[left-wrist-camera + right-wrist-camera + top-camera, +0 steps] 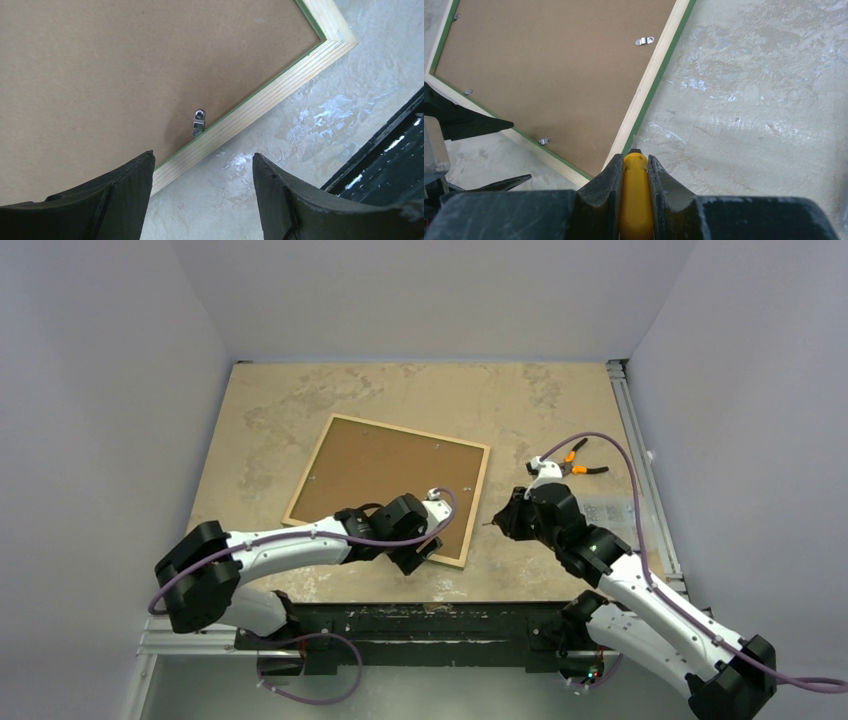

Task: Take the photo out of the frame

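The frame (386, 426) lies face down on the table, its light wood back edge up. The photo (385, 475) sits inside it, showing only its brown fibreboard back. My left gripper (424, 552) hovers open over the frame's near edge (280, 85), one finger above the board (125, 65), the other above bare table, just short of a small metal clip (198, 122). My right gripper (634, 159) is shut on a yellow-handled tool (635, 195). Its thin metal tip points at the green outer side of the frame's right edge (649, 80), near the near corner.
More metal clips (644, 40) (543, 141) hold the board (554, 75) in. Orange-handled pliers (580, 462) lie at the back right, with a clear plastic box (610, 512) nearer. An aluminium rail (640, 460) runs along the table's right side, and a black base plate (420, 625) along the near edge.
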Robot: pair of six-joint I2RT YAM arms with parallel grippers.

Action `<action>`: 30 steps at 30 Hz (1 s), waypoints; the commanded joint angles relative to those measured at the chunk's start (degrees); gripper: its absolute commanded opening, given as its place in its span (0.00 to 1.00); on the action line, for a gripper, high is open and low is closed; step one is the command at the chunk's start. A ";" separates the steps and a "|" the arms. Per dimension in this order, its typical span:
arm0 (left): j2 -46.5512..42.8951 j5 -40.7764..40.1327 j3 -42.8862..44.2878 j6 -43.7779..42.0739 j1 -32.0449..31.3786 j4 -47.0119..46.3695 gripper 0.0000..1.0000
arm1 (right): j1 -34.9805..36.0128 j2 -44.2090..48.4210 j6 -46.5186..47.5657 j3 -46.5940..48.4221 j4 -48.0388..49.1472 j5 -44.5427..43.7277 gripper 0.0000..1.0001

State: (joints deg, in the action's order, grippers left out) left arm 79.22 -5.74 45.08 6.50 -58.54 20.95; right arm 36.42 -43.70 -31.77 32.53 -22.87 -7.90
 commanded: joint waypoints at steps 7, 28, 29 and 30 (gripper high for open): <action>7.33 -5.66 3.89 4.91 -0.65 1.77 0.59 | 0.20 -0.29 0.67 0.76 1.47 -0.06 0.00; 19.56 -15.76 19.93 15.88 -3.53 4.62 0.00 | 0.21 8.20 -5.30 2.24 -6.06 -11.25 0.00; 20.43 -15.03 21.16 16.16 -3.37 4.45 0.00 | 0.24 9.18 -5.47 2.35 -6.57 -11.82 0.00; 21.28 -14.04 22.59 16.57 -3.09 4.31 0.00 | 0.23 10.00 -5.56 2.58 -7.05 -12.26 0.00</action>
State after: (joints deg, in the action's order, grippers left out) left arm 97.84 -20.60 61.89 20.25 -62.50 27.97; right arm 36.47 -37.60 -34.74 32.56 -27.44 -14.17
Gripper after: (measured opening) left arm 0.002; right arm 0.155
